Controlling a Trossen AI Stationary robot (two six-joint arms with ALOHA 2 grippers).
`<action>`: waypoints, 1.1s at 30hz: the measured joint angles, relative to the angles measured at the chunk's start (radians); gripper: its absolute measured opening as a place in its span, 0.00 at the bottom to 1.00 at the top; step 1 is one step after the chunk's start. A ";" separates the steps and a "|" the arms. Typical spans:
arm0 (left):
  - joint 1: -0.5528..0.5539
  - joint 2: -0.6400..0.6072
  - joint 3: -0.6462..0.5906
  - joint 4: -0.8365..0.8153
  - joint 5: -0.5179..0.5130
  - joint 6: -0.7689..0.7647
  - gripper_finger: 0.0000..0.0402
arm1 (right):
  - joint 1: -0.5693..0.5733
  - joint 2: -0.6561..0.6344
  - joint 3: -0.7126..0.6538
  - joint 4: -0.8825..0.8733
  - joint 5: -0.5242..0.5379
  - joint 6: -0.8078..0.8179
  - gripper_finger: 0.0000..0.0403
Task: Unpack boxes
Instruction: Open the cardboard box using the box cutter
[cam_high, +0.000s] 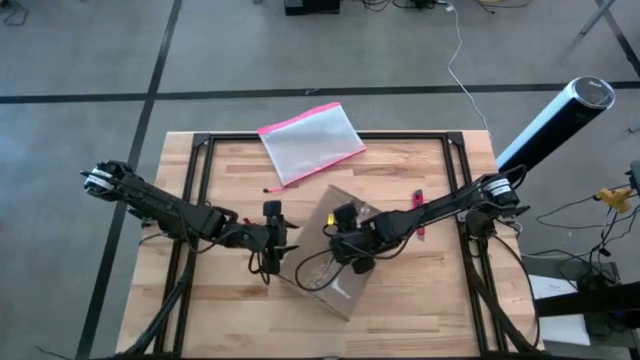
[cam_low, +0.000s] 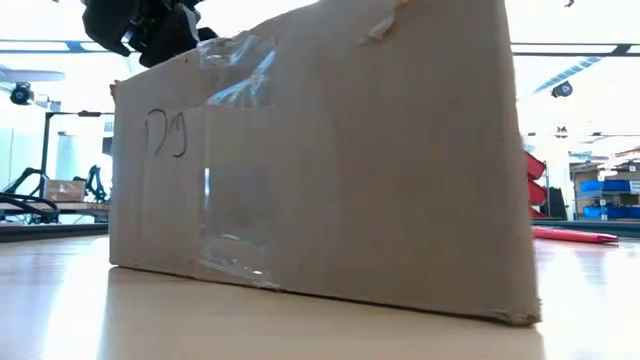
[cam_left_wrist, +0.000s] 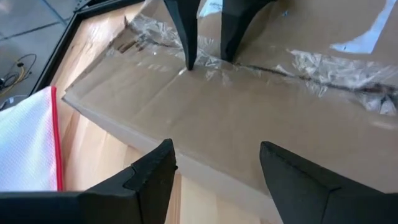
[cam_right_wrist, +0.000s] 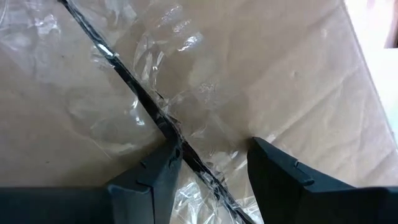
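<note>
Overhead looks straight down; the low view faces the box close; wrist views share its seam.

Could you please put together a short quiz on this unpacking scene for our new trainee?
1. True or false: the cardboard box is already open.
2. Which gripper has its fingertips on the taped seam: A) left gripper, B) right gripper?
3. What lies on the table beyond the box?

Key
1. False: its flaps are closed and taped.
2. B; the left gripper hovers open beside the box.
3. A pink-edged pouch.
</note>
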 joint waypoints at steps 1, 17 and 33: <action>0.000 0.000 0.000 0.000 0.000 0.000 0.55 | 0.000 0.000 0.000 0.006 0.000 0.002 0.41; 0.000 0.000 -0.013 0.003 0.022 -0.020 0.55 | -0.007 0.003 -0.003 0.128 0.007 0.066 0.16; 0.000 0.001 -0.013 0.026 0.053 -0.023 0.55 | -0.006 0.003 -0.003 0.177 0.074 0.083 0.00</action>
